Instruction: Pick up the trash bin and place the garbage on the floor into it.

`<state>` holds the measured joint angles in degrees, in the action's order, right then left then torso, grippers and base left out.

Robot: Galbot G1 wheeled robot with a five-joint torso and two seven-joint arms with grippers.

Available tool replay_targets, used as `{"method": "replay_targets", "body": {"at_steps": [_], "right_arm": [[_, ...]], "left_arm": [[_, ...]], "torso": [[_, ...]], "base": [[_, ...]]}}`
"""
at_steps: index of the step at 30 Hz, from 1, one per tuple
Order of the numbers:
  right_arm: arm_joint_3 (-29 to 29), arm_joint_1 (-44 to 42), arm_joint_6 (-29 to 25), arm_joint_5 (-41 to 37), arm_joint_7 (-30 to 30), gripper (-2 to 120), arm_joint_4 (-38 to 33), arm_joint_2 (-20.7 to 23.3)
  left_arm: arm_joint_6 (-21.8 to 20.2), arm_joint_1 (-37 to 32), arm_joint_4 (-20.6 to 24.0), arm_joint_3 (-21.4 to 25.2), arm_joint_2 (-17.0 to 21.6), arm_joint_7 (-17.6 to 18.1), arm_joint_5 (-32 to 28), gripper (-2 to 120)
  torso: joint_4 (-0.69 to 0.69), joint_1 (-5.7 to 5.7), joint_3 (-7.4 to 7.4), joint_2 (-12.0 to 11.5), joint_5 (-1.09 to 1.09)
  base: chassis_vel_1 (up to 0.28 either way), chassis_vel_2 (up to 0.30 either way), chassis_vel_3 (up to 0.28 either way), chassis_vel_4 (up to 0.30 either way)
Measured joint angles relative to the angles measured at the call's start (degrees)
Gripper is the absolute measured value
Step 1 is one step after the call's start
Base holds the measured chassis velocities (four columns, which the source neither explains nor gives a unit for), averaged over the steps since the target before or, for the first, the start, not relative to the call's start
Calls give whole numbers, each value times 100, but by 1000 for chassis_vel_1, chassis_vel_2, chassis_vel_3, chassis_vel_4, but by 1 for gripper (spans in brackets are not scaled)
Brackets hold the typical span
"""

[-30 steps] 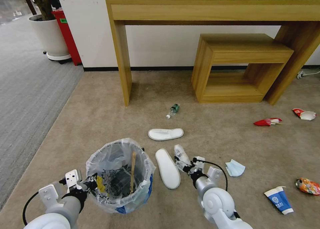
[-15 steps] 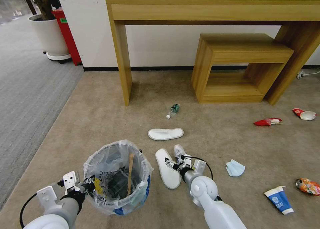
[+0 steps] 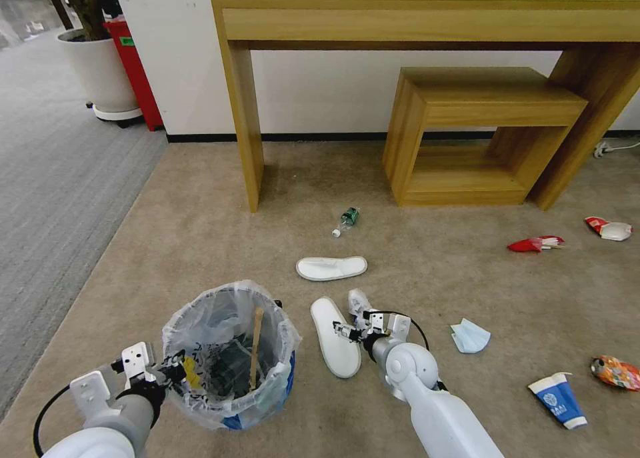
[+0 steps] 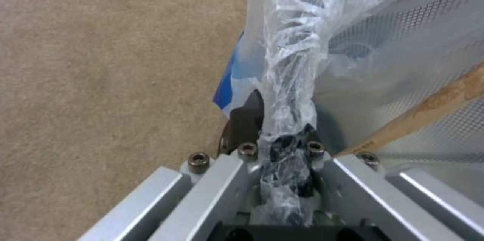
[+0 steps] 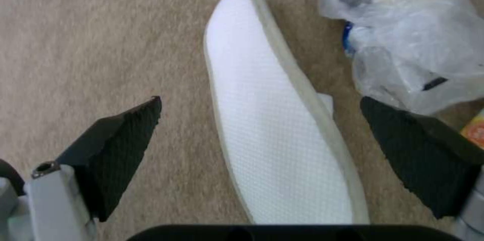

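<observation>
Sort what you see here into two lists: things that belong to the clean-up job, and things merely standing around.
Job:
trash bin, held at its rim by the left gripper
white slipper, under the open right gripper
second slipper
bottle
face mask

Standing around:
wooden desk
wooden stool
potted plant

Our left gripper [image 3: 175, 373] stays low at our left, jaws clamped tight. Our right gripper [image 5: 259, 146] hangs low ahead, fingers [image 5: 126, 139] spread wide.
</observation>
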<state>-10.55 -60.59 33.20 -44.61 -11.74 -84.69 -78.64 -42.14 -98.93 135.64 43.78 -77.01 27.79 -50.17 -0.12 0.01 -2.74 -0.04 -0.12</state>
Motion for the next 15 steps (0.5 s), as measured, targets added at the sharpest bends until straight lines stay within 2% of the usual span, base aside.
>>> {"method": "replay_targets", "body": {"at_steps": [5, 8, 15], "right_arm": [[36, 127, 33, 272, 319, 100, 226, -29], [38, 262, 34, 607, 709, 100, 487, -72], [35, 467, 35, 716, 821, 100, 847, -126]], "left_arm": [[0, 5, -98, 105, 70, 1, -3, 1], [0, 47, -206, 186, 107, 2, -9, 1], [0, 117, -319, 191, 83, 1, -4, 1]], "torso": [[0, 0, 0, 0, 0], [0, 0, 0, 0, 0], [0, 0, 0, 0, 0]], "base": [[0, 0, 0, 0], [0, 0, 0, 0], [0, 0, 0, 0]]}}
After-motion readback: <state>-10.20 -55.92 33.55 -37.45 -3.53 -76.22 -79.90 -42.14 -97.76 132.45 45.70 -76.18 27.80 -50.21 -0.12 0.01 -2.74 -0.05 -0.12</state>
